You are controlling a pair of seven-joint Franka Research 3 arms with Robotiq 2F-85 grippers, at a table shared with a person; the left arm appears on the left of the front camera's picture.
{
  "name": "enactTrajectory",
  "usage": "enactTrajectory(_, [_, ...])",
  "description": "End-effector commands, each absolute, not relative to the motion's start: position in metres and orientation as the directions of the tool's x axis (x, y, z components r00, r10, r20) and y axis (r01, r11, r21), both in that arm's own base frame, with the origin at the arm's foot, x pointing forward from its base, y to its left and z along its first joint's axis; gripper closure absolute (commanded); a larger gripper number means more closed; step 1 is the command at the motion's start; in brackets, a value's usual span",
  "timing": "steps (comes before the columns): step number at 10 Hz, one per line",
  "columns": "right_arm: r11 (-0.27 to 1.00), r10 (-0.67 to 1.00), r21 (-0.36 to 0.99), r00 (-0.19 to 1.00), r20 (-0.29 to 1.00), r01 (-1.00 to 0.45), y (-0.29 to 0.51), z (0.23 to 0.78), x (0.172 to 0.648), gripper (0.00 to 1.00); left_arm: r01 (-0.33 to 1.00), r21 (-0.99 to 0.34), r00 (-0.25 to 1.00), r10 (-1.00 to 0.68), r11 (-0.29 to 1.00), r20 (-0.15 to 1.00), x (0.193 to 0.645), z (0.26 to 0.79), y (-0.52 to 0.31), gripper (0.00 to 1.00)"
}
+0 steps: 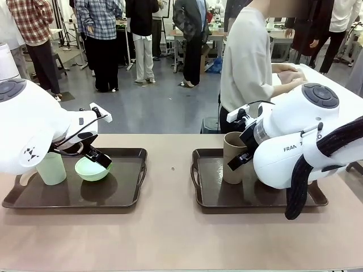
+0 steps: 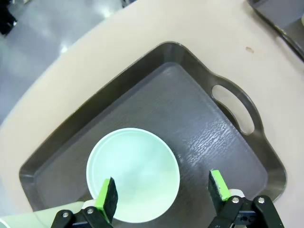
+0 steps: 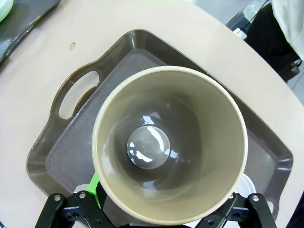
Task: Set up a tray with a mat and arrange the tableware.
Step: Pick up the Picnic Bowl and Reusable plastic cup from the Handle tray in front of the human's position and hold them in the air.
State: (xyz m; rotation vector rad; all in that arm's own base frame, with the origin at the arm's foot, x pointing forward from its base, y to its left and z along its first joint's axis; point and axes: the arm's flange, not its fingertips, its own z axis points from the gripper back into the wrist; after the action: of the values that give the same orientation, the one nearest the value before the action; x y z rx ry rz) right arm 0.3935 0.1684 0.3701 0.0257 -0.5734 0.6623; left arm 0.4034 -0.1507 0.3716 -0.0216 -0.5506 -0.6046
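Right wrist view: tan cup [image 3: 170, 142] upright between spread jaws.

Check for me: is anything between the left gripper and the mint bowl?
Nothing visible. The open left gripper hangs right at the mint bowl on its tray, one finger over the bowl, the other outside its rim.

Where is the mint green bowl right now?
Front view: the mint green bowl sits on the left tray, just right of the pale green cup, under the left gripper's open fingers.
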Motion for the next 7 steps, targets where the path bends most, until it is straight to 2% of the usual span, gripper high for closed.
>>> enactTrajectory(1, [0.794, 0.574, -0.156, 0.64, 0.511, -0.588, 0.168, 0.37, 0.394, 0.0, 0.545, 0.138, 0.684, -0.534, 0.827, 0.497, 0.403, 0.372, -0.151, 0.0])
enactTrajectory(2, [0.815, 0.552, -0.138, 0.681, 0.481, -0.563, 0.161, 0.378, 0.386, 0.0, 0.599, 0.118, 0.655, -0.57, 0.792, 0.495, 0.394, 0.378, -0.146, 0.0])
enactTrajectory(5, [0.869, 0.488, -0.124, 0.783, 0.386, -0.48, 0.131, 0.437, 0.332, 0.0, 0.639, 0.115, 0.642, -0.61, 0.76, 0.464, 0.347, 0.421, -0.14, 0.0])
enactTrajectory(7, [0.863, 0.502, -0.115, 0.813, 0.294, -0.491, 0.115, 0.458, 0.281, 0.0, 0.637, 0.119, 0.689, -0.632, 0.762, 0.355, 0.308, 0.44, -0.14, 0.0])
